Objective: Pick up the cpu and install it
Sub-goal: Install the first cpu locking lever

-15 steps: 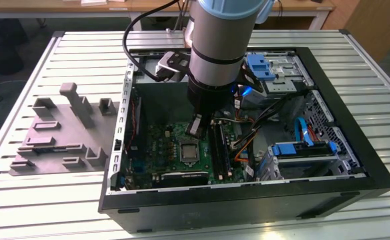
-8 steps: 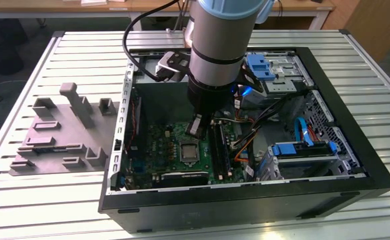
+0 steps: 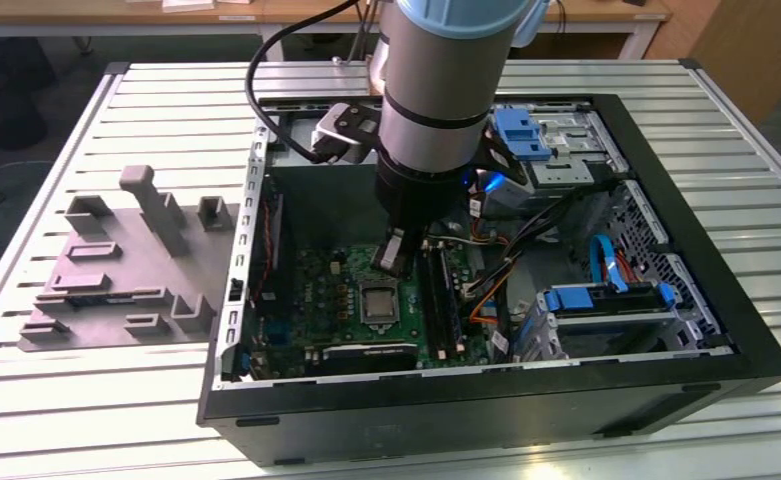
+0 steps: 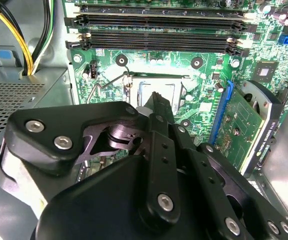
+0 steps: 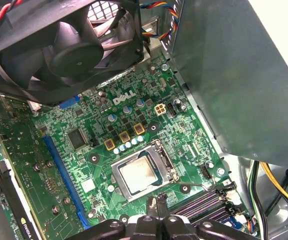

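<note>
Cpu [image 5: 140, 174] flat, metal top upward

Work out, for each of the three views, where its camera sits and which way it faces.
Exterior view: off the arm, above, looking down into the open computer case; shows the arm and gripper.
First wrist view: on the arm, facing the motherboard and cpu in its socket.
Second wrist view: on the arm, behind the gripper.
Both wrist views share the motherboard.

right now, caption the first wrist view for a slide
The cpu sits in its motherboard socket beneath the case fan.
</note>
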Available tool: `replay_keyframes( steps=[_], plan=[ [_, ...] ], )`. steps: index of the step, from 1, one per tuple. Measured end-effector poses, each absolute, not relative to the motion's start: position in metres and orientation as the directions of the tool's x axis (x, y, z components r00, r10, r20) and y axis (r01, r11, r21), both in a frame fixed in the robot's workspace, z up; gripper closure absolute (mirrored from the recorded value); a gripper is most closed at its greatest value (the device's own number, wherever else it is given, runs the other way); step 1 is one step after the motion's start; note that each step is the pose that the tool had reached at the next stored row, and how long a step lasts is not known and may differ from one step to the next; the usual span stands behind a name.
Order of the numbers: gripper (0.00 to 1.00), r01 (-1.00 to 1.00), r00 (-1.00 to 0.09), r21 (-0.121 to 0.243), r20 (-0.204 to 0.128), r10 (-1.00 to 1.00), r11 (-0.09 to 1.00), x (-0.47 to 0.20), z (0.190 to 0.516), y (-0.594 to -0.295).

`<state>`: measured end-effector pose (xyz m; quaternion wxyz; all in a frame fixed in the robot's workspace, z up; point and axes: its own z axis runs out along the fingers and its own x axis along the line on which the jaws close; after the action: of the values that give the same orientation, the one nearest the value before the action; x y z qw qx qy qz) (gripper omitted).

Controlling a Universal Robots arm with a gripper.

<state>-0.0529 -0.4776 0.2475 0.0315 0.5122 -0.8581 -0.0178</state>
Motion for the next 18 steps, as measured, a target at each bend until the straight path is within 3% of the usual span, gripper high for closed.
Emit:
replay_keyframes(
  steps=[11,14,18],
  plan=[
    [0.89,-0.878,-0.473,0.060,0.034,-0.880,0.475,-0.0530,0.2474,-0.4776],
    [0.89,-0.880,-0.474,0.023,0.014,-0.880,0.474,-0.0546,0.2473,-0.4776],
    [0.89,-0.880,-0.474,0.014,0.009,-0.880,0.474,-0.0552,0.2473,-0.4776]
  ],
)
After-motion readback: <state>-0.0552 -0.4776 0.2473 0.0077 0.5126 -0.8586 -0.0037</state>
